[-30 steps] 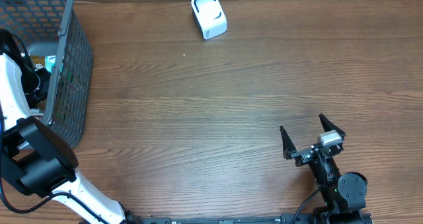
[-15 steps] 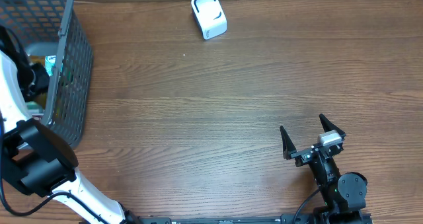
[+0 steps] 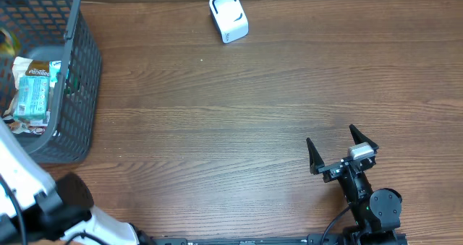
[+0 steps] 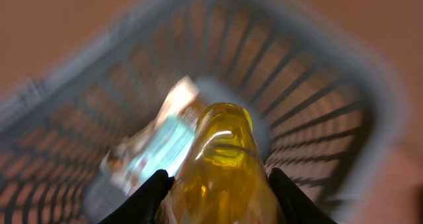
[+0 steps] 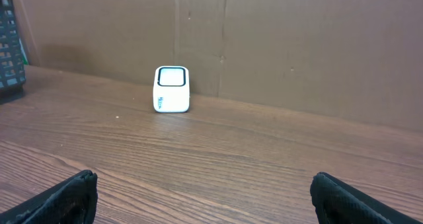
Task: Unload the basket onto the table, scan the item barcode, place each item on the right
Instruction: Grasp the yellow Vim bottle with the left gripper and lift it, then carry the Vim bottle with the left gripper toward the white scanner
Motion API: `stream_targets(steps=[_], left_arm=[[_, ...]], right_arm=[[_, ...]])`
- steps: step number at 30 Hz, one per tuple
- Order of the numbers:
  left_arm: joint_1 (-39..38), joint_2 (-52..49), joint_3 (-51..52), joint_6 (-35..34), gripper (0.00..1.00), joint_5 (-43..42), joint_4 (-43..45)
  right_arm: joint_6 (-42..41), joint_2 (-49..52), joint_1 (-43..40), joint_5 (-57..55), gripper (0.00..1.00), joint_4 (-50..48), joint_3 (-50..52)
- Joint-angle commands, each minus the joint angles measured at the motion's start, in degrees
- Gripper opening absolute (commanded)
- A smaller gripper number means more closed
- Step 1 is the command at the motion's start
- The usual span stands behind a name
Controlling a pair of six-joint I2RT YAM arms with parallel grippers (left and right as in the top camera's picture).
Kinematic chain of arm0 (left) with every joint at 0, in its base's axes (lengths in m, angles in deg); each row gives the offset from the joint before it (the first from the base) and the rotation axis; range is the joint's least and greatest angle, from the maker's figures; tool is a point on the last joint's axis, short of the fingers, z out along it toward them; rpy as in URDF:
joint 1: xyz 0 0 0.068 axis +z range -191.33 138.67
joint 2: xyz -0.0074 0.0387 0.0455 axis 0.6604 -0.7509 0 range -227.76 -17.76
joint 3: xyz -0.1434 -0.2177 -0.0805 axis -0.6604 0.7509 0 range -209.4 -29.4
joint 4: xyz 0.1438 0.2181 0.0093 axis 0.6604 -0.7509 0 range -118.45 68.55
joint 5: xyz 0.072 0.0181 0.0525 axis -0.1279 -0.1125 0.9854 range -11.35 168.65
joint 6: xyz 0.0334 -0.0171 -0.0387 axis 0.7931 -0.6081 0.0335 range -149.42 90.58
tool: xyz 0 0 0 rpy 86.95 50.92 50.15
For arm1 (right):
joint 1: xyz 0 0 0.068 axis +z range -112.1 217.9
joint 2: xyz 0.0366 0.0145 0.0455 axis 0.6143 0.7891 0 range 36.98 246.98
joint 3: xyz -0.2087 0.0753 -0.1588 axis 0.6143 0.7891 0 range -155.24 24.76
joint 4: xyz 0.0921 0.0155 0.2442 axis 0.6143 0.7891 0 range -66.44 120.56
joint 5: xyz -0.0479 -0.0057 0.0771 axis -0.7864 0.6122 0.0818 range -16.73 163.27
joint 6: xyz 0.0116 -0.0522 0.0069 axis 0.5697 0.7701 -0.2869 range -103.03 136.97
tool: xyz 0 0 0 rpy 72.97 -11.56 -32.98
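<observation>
The brown wooden table carries a grey plastic mesh basket. Right above the basket, the left gripper has its jaws partly closed against both sides of a translucent yellow bottle and appears to grip it. Far from the basket, the right gripper gapes wide and empty. A pale teal packet lies inside the basket. The pick-up seems in hand. Next, the bottle must travel well away from the basket to the small white box scanner, barcode facing its window.
</observation>
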Motion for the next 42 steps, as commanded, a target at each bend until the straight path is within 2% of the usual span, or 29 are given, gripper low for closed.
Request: stream_targets(steps=[1,3,8,16,22,27,33,38,42], left_arm=[[-1.7,6.0,-3.3,-2.7,0.17,-7.6,3.1],[-4.3,9.2,-3.4,-3.9,0.16,-11.0,5.2],[-11.8,12.1,-3.4,-4.4,0.16,-11.6,4.5],[-25.3,11.0,-3.2,-4.4,0.17,-9.4,-4.5],[-35.3,7.3,-3.1,-7.2,0.20,-4.4,-11.8],[-43.3,2.6,-3.1,-8.7,0.20,-4.2,-15.8],[-54.6,-5.4,-3.1,-11.3,0.17,-4.0,-16.3],[-61.3,-11.2,-3.1,-15.3,0.18,-1.7,-15.7],[-65.7,-15.5,-3.1,-15.8,0.18,0.0,-14.3]], right_arm=[[0.0,-0.4,-0.2,0.1,1.00,-0.2,0.6],[0.0,-0.4,-0.2,0.1,1.00,-0.2,0.6],[0.1,-0.4,-0.2,0.1,1.00,-0.2,0.6],[0.1,-0.4,-0.2,0.1,1.00,-0.2,0.6],[0.1,-0.4,-0.2,0.1,1.00,-0.2,0.6],[0.1,-0.4,-0.2,0.1,1.00,-0.2,0.6],[0.0,-0.5,-0.2,0.1,1.00,-0.2,0.6],[0.0,-0.4,-0.2,0.1,1.00,-0.2,0.6],[0.0,-0.4,-0.2,0.1,1.00,-0.2,0.6]])
